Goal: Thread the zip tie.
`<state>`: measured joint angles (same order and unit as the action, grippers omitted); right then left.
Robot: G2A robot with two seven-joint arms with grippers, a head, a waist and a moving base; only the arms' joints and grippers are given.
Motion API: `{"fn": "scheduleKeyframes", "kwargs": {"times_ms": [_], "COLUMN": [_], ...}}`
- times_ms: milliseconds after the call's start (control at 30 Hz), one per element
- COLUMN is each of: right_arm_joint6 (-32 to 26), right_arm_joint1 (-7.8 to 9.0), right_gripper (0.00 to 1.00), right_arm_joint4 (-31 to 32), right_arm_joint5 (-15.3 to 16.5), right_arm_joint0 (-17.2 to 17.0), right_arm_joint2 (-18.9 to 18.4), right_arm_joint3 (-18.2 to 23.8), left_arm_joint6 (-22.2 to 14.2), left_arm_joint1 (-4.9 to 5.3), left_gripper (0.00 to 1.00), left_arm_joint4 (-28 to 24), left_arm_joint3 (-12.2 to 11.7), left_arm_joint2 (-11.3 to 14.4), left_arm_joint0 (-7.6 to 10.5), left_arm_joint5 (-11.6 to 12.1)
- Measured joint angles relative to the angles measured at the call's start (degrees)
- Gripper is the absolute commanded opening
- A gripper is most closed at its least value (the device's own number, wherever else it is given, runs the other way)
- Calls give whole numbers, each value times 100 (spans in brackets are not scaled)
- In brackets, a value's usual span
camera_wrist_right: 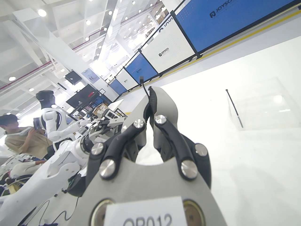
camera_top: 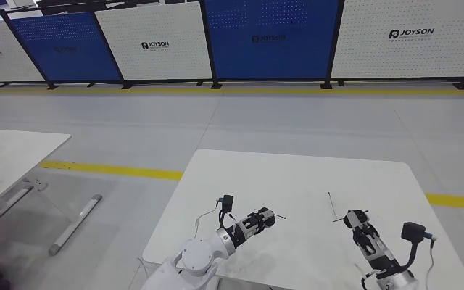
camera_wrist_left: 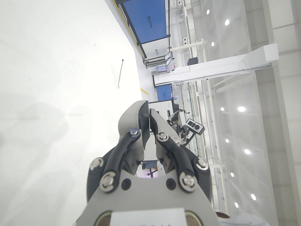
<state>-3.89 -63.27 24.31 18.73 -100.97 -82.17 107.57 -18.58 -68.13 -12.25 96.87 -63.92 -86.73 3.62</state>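
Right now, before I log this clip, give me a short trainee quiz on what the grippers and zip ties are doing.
1. True or false: the right gripper is shut on a zip tie whose head pokes past its fingertips.
2. Where is the loose zip tie? A) on the white table, near the right gripper B) on the floor C) hanging off the table edge
3. Fill in: the thin black strip in the left gripper sticks out toward the ____ gripper.
Key: 1 true; 2 A; 3 right.
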Motion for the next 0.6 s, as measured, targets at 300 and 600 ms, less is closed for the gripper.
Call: {"fn": "scheduleKeyframes", "kwargs": {"times_ms": [300,600], "right_arm_joint6": [2,2], "right_arm_joint1": [1,1], "right_gripper": [0,0], "right_arm_joint4": [8,7], "right_arm_joint5": [2,2], "right_arm_joint0": [-2,-2], "right_arm_joint2": [-3,-3], "right_arm_joint3": [3,3], "left_arm_joint6": [5,237], "left_arm_joint1": [0,-19], "left_gripper": [0,0], "left_arm_joint4": [14,488], "left_arm_joint3": [5,143], "left_arm_joint2": [10,257], "left_arm_joint0": [2,38], "left_arm_joint5": [2,-41]}}
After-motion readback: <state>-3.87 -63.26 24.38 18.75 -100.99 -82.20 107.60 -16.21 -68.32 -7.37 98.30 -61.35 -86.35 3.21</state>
